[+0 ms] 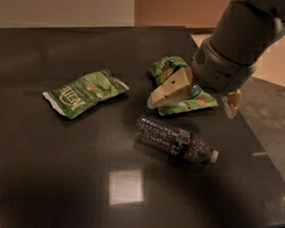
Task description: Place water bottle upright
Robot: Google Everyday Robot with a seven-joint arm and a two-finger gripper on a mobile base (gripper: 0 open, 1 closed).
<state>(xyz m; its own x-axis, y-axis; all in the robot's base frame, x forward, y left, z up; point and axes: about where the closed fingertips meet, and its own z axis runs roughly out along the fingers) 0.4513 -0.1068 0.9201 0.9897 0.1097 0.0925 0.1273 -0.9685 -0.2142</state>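
The water bottle [174, 139] lies on its side on the dark table [56, 178], right of centre. It is clear and ribbed with a red-white label band, and its white cap [213, 156] points right and toward the front. My gripper [192, 107] hangs from the grey arm just behind the bottle, over a crumpled green snack bag [182, 102]. It is open: one cream finger [170, 87] lies over the bag and the other finger [231, 103] is off to the right. It holds nothing and is clear of the bottle.
A second green snack bag [85, 91] lies flat at the left centre. The table's right edge [257, 137] runs close to the bottle's cap, with the floor beyond it. A bright light reflection [126, 186] sits on the tabletop in front of the bottle.
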